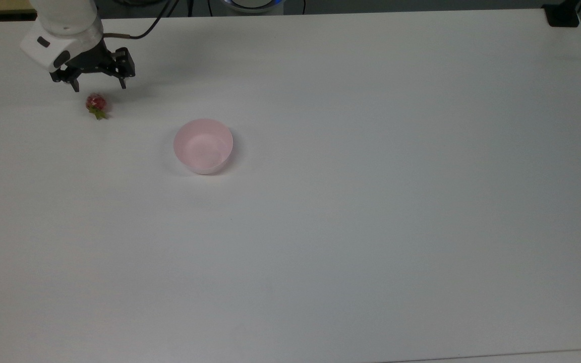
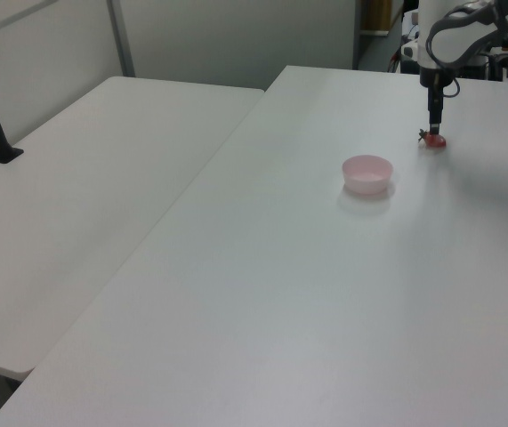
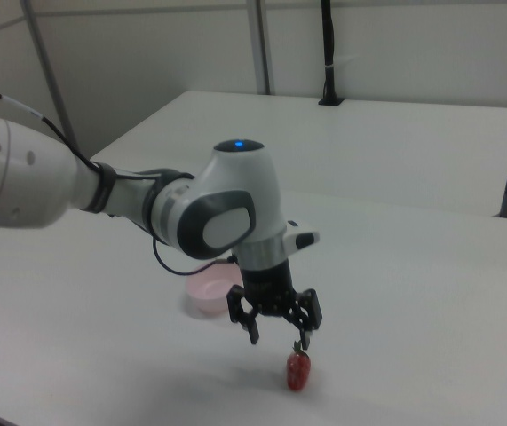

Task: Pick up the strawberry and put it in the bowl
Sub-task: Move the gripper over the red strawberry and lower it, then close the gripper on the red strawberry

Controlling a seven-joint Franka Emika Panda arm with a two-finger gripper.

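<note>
Strawberry (image 1: pixel 97 104) sits upper left of the top view on the table (image 1: pixel 371 227), well apart from the bowl (image 1: pixel 203 146). Gripper (image 1: pixel 99 86) hovers above it, jaws apart. Looks light, glossy and slippery; I'd pinch the red body, not the leaves.

Bowl (image 3: pixel 210 297) — half hidden behind the arm (image 3: pixel 235 222).
</note>
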